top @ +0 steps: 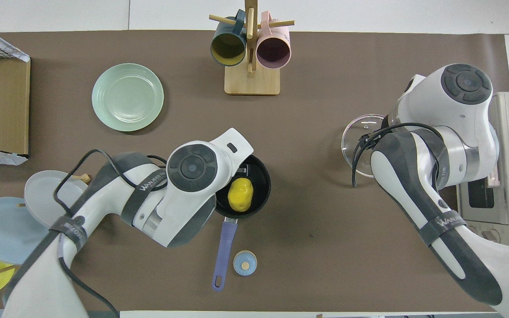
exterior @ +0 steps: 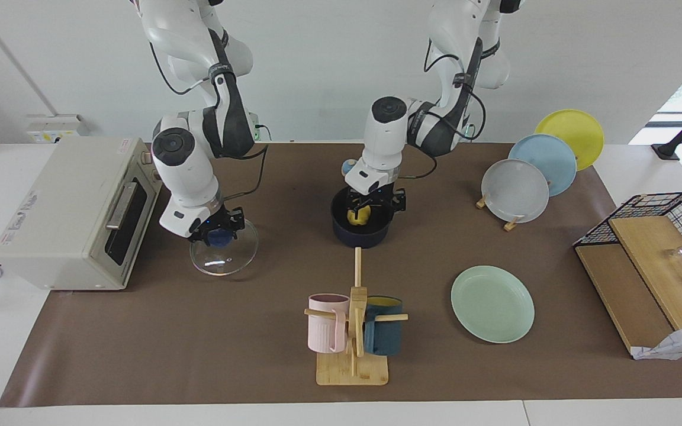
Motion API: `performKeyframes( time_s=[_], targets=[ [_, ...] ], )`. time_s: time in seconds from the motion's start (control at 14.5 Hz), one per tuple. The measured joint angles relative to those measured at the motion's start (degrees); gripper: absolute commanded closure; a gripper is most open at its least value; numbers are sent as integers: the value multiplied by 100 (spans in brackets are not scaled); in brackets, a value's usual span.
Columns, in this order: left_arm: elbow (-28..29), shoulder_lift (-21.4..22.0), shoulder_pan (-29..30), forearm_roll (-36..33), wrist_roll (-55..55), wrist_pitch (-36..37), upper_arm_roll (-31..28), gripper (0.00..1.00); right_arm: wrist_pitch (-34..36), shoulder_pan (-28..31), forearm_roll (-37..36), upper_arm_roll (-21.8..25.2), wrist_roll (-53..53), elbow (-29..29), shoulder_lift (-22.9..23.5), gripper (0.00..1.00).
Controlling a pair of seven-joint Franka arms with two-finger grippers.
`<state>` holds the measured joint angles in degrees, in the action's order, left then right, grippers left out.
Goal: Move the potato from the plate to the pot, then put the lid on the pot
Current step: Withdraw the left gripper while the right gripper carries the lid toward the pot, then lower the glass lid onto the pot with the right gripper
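Observation:
The yellow potato (exterior: 357, 216) (top: 240, 194) lies inside the dark navy pot (exterior: 362, 236) (top: 264, 179), whose blue handle (top: 226, 247) points toward the robots. My left gripper (exterior: 375, 203) hangs open just over the pot's rim, toward the left arm's end, holding nothing. The mint-green plate (exterior: 492, 303) (top: 127, 97) lies bare, farther from the robots than the pot. The glass lid (exterior: 224, 251) (top: 360, 134) is held above the mat beside the oven. My right gripper (exterior: 218, 235) is shut on the lid's blue knob.
A toaster oven (exterior: 74, 213) stands at the right arm's end. A wooden mug rack (exterior: 353, 331) with two mugs is farther out than the pot. Upright plates (exterior: 530, 171) and a wire basket with boards (exterior: 655, 260) fill the left arm's end. A small blue-topped knob (top: 245, 263) sits beside the pot's handle.

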<state>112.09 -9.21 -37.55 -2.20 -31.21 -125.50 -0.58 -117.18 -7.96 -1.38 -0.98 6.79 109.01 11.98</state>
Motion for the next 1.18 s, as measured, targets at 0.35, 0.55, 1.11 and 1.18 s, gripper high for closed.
performKeyframes(
  time_s=[0.35, 0.55, 1.11, 1.18],
  targets=[
    [-1292, 607, 1244, 449, 1078, 1971, -73, 0, 542, -727, 18, -25, -1482, -474, -1, 100],
    [-1612, 945, 2024, 690, 1667, 2651, -103, 0, 657, -1826, 20, -68, -3073, -737, -7, 100],
    [-1648, 1290, 3190, 547, 3351, 3465, -111, 0, -87, -2984, 20, -80, -4832, -650, -2, 100],
    [-1648, 1290, 3190, 519, 3352, 3482, -94, 0, -201, -3092, 20, -79, -4910, -603, 6, 100]
  ],
)
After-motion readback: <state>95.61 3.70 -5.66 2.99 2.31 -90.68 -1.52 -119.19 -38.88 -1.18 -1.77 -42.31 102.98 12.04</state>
